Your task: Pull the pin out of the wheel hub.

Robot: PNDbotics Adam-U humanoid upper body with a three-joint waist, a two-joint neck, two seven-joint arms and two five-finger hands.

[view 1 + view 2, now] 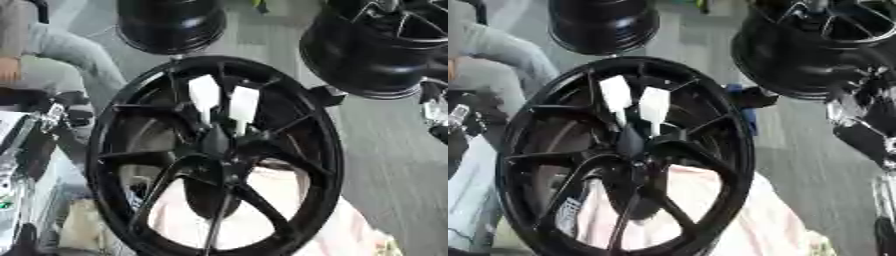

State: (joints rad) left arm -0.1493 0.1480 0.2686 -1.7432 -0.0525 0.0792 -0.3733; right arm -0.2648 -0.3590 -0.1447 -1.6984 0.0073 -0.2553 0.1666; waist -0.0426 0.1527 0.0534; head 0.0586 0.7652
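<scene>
— Did we read any brand or writing on the parts?

— We found none legible; a white label with dark print showed inside the rim of the wheel hub (219, 155), at the lower left.

— How did the hub look?

— It was the largest thing in view; a glossy black spoked wheel lying face up, a little tilted, at the centre, its spokes meeting at a dark central boss; pale pinkish cloth (262, 215) showed through the lower gaps. Behind it we saw two more black wheels, one at the upper middle (171, 22) and one at the upper right (385, 45).

— And the pins?

— Two pins with flat white heads stood side by side just above the boss, tilted a little; the left pin (204, 95) sat slightly higher than the right pin (243, 105); their thin stems ran down towards the boss.

— Where were our hands?

— The right hand (866, 130) showed at the right edge, well apart from the pins; we could not tell whether its fingers were curled. The left hand (35, 135) lay at the left edge, beside the rim; its fingers we could not make out either.
</scene>
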